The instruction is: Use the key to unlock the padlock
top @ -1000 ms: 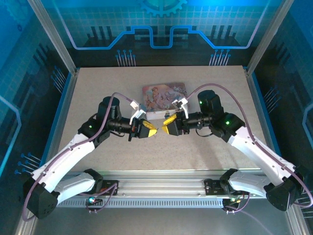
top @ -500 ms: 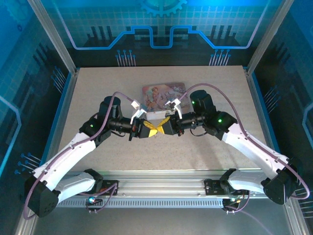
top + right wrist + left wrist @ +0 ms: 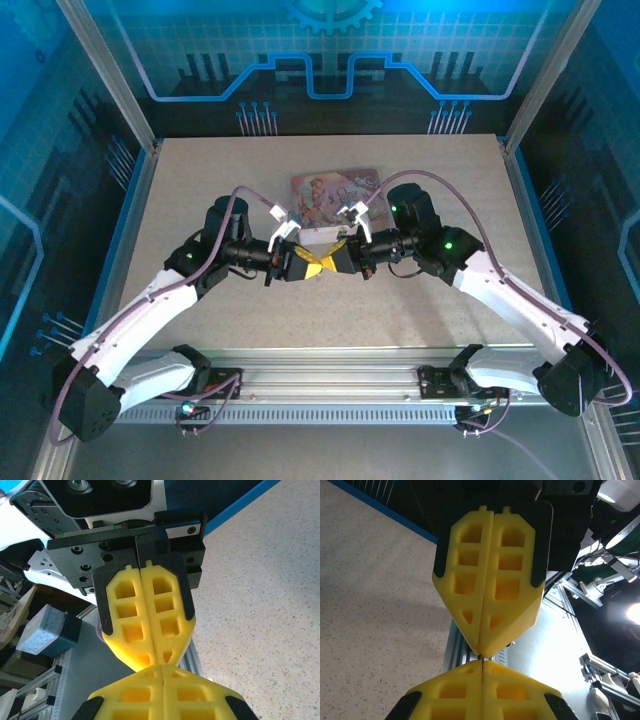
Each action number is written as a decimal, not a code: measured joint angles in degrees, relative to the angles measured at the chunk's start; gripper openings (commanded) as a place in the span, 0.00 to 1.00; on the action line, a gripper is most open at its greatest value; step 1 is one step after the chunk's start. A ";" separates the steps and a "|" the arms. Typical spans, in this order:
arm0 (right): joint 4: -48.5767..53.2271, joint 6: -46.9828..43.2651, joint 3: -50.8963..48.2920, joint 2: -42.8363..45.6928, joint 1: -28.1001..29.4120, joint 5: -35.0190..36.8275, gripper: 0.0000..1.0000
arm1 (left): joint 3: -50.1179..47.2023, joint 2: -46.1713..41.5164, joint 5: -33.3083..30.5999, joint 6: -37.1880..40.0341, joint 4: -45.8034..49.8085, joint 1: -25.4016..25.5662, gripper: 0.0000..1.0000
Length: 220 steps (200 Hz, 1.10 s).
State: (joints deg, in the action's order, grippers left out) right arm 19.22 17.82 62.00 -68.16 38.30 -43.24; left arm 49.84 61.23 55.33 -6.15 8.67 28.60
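1. Where the two arms meet, just on the near side of the pink floral box (image 3: 335,190), the left gripper (image 3: 311,263) and the right gripper (image 3: 331,259) stand tip to tip above the middle of the tabletop (image 3: 220,180).
2. That box lies flat toward the far edge of the tabletop, about midway between its left and right edges. Its printed face is up, and what it holds cannot be seen.
3. Any writing on the box's pink floral print is too small to read.
4. Left gripper: closed, its yellow fingers (image 3: 455,692) pressed flat together along one seam with no gap.
5. Right gripper: also closed, its yellow fingers (image 3: 195,692) meeting the same way, their points touching those of the left pair.
6. At that meeting point the padlock and the key are too small to make out, so I cannot tell whether either is pinched there.
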 measured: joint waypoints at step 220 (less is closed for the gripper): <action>26.62 -20.06 19.02 -10.62 -1.18 2.23 0.00 | -16.83 -7.28 -11.65 -18.69 -24.28 -0.76 0.55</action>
State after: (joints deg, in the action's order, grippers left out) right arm 45.84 -2.24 81.01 -78.78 37.12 -41.01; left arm 33.01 53.95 43.68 -24.84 -15.62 27.83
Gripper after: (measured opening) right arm 0.043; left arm 0.565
